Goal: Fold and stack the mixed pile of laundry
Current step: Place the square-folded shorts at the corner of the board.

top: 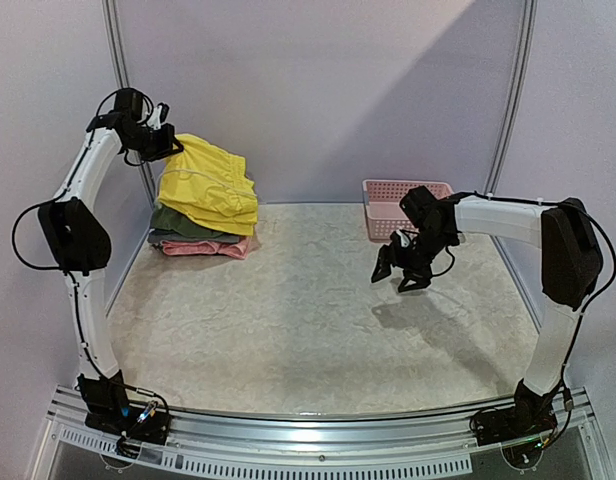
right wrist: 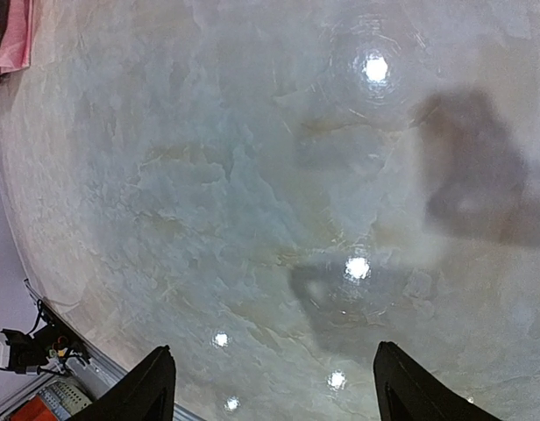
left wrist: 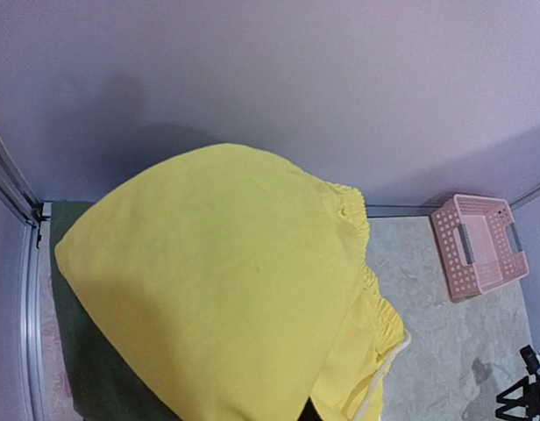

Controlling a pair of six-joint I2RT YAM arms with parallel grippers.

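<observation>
1. Yellow shorts (top: 210, 185): you see them on top of the stack in the far-left corner of the counter (top: 308, 330), with one upper edge rising toward the left gripper. In the left wrist view they fill most of the frame, mounded rather than flat (so probably not fully settled).
2. Olive-green shirt (top: 183, 222): it lies folded directly beneath the shorts, with a pink garment (top: 208, 247) under it at the base. The stack sits in the corner, probably to leave the middle of the counter free for folding.
3. Left gripper (top: 160, 140): it is gripping the shorts' raised edge. Its fingers are closed on the cloth and have not yet let go.
4. Right gripper (top: 398, 270): it hovers over the counter, well apart from the stack. Its fingers are spread with nothing between them, and it looks parked out of the way.
5. Pink basket (top: 393, 205): it stands at the far right, just behind the right gripper. No garment shows inside, so you may judge the task near its end.
</observation>
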